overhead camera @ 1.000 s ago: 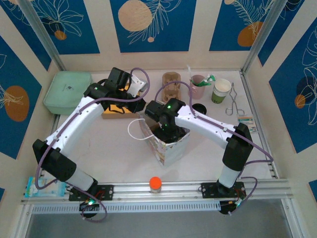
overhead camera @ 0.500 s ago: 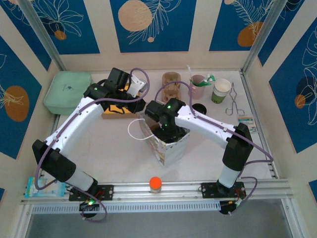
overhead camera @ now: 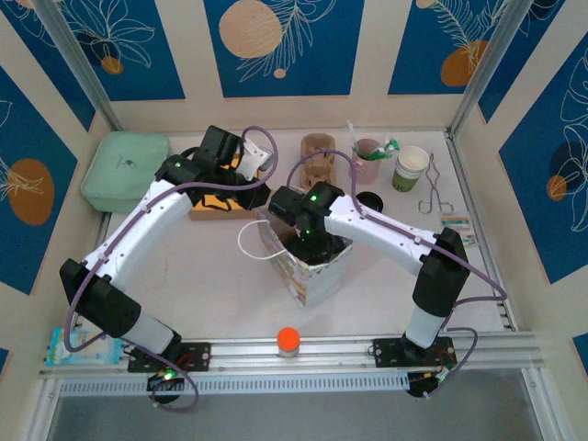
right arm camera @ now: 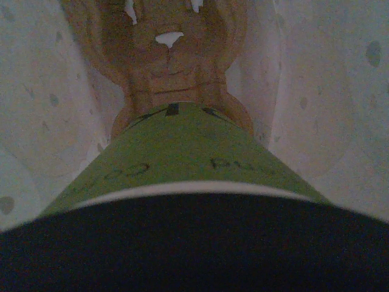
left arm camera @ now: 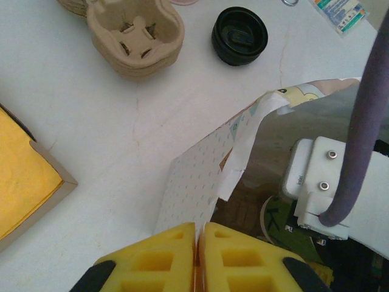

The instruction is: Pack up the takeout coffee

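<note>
The takeout coffee (right arm camera: 176, 158), an olive-green cup with a black lid, is down inside the dotted white paper bag (overhead camera: 312, 280). Its base rests against a cardboard cup carrier (right arm camera: 170, 67) at the bag's bottom. My right gripper (overhead camera: 312, 241) reaches into the bag from above and holds the cup by its top; the lid hides its fingers. My left gripper (left arm camera: 199, 226) is shut on the bag's upper edge (left arm camera: 194, 182), at the bag's far-left corner (overhead camera: 266, 213). A sliver of the green cup (left arm camera: 281, 220) shows past the right wrist.
A stack of cardboard carriers (overhead camera: 317, 158) and a loose black lid (overhead camera: 369, 199) lie behind the bag. A pink cup with straws (overhead camera: 367, 158), lidless green cups (overhead camera: 411, 168) and tongs (overhead camera: 434, 188) stand back right. A green box (overhead camera: 126, 170) sits back left, an orange-capped bottle (overhead camera: 288, 341) near the front.
</note>
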Robot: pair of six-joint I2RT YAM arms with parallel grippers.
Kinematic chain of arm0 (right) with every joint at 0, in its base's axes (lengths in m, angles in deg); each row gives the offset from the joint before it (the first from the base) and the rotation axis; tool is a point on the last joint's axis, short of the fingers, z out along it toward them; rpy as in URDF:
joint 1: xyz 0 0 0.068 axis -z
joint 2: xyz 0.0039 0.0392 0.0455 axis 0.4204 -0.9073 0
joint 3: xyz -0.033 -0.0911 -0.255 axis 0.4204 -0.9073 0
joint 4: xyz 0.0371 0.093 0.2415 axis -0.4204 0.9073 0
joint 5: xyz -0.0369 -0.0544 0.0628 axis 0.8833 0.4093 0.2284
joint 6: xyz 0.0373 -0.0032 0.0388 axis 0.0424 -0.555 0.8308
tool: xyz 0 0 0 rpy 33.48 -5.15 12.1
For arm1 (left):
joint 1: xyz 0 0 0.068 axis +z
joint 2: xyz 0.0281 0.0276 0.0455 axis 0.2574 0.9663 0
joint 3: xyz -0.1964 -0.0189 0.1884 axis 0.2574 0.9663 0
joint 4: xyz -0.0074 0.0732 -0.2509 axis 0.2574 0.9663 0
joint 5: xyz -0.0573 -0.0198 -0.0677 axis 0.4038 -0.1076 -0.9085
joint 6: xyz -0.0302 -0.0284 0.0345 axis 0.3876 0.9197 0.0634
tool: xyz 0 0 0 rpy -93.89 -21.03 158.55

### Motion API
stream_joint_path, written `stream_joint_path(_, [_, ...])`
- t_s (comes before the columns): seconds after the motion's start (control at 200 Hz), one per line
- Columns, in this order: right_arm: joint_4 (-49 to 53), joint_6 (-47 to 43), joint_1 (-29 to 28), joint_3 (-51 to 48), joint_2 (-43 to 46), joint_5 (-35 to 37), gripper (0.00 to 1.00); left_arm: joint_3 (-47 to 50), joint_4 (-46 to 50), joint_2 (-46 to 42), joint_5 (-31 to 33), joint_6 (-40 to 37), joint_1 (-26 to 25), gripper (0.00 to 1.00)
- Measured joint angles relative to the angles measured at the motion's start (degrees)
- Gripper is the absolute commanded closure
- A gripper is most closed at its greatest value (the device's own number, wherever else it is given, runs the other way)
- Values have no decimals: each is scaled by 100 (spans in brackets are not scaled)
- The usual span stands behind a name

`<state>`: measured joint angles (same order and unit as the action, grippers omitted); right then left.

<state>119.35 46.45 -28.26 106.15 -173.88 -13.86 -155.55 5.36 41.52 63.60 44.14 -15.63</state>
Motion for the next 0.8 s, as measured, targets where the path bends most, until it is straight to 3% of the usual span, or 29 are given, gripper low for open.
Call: stream_joint_path(0.795, [-17, 46, -17, -149, 0, -4, 59, 0, 4, 0, 173, -2, -74, 88])
